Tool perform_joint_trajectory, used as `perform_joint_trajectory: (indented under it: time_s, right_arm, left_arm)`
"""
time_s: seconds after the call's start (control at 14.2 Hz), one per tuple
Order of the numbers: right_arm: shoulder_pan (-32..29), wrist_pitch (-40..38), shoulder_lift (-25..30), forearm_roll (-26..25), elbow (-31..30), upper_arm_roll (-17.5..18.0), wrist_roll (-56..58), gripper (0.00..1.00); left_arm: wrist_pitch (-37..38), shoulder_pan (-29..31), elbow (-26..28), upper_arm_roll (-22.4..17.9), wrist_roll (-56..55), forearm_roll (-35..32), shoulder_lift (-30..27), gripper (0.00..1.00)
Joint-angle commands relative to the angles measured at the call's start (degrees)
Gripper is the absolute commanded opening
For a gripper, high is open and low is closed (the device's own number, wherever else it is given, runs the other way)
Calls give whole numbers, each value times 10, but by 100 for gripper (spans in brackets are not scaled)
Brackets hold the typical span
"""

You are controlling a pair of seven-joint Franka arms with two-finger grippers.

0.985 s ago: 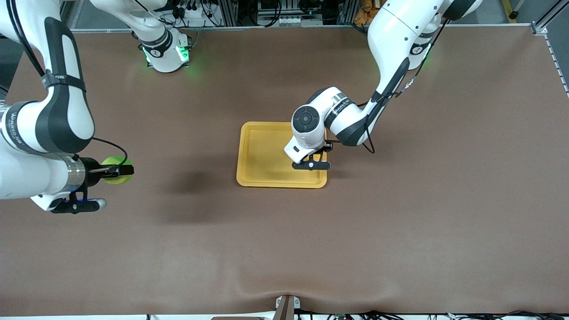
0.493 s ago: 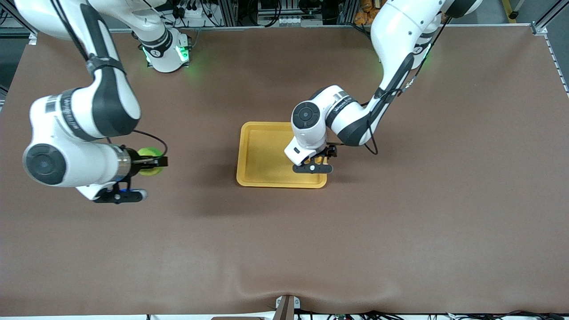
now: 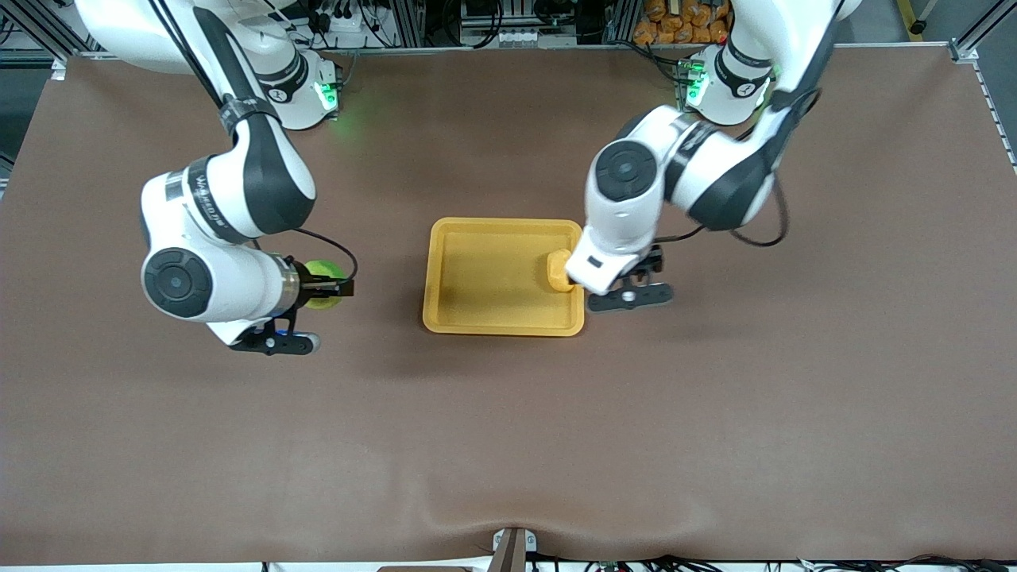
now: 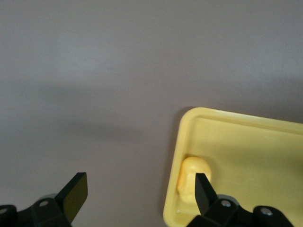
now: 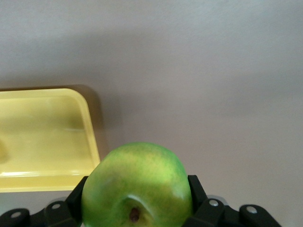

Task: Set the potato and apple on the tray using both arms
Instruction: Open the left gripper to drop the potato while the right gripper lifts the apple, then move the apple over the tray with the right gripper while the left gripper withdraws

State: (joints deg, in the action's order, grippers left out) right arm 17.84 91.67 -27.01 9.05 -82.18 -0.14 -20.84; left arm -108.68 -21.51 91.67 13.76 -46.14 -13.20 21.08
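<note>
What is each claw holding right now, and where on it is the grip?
The right claw is shut on the apple, pinching its two sides, over bare table. The left claw is open and holds nothing; the potato lies in the tray.

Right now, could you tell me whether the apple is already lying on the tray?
No, the apple is clamped in the right gripper over bare table, short of the tray.

A brown bench [image 3: 508, 413] fills the room's middle. Past its edge by the arms' bases sits a metal rack [image 3: 493, 20] with cables and orange packets [image 3: 667, 12].
</note>
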Motion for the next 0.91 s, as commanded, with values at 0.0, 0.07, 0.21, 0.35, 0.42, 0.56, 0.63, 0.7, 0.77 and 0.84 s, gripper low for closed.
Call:
perform_joint_trajectory:
  time_s: [0.0,0.07,0.21,0.35,0.42,0.56,0.63,0.7,0.77,0.84]
  right_arm:
    - [10,16,15,22,-19,-4,-10,0]
    - [22,22,13,22,-20,-4,-10,0]
    - [39,49,9,23,-32,-4,-11,0]
    - [61,63,-1,23,-34,-4,-36,0]
    - [68,75,-6,23,-34,-4,-42,0]
    - [90,96,-17,23,-34,-4,-47,0]
    - [97,113,-23,23,-36,-4,-56,0]
    - [105,126,-30,23,-39,-4,-67,0]
    - [114,140,-37,23,-41,-4,-78,0]
    - [122,152,-48,22,-42,-4,-91,0]
  left_arm:
    - [37,44,15,5,47,33,-59,100]
    - [44,61,15,4,68,52,-74,100]
    - [70,87,15,4,90,58,-103,100]
    - [100,101,15,-1,90,59,-132,100]
    - [111,111,15,-2,92,58,-144,100]
    - [131,134,15,-1,111,59,-162,100]
    - [139,139,15,-3,128,59,-170,100]
    - [145,153,15,-3,146,59,-179,100]
    - [148,162,15,-3,162,60,-188,100]
    - [151,168,15,-3,183,60,-197,100]
